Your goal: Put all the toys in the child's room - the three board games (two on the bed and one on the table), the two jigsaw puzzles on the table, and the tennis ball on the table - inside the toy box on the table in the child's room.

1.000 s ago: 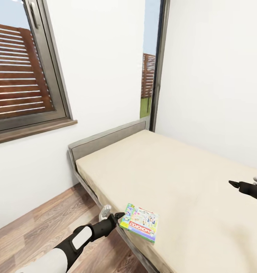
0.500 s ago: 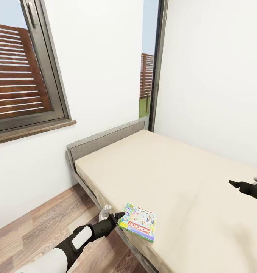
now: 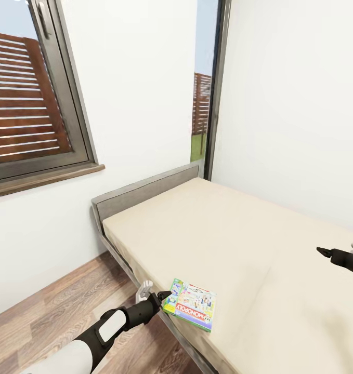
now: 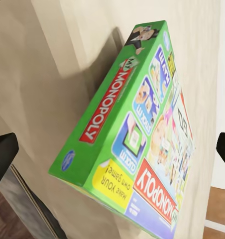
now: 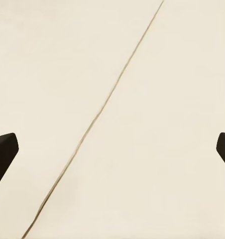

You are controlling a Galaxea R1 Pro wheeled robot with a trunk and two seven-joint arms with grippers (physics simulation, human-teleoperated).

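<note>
left gripper (image 3: pixel 165 300), fingers spread wide, is facing the monopoly board game (image 3: pixel 193 305) lying flat at the bed (image 3: pixel 238 244) edge, long side across its jaws; right gripper (image 3: pixel 322 252), also parted, is hanging well apart.

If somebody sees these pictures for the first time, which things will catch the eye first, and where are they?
The bright green Monopoly box stands out first: it lies on the beige bed near the edge, and the left gripper is right at its corner, with the fingers open on either side of the box in the left wrist view. Next comes the large window in the white wall, with brown slats outside.
</note>
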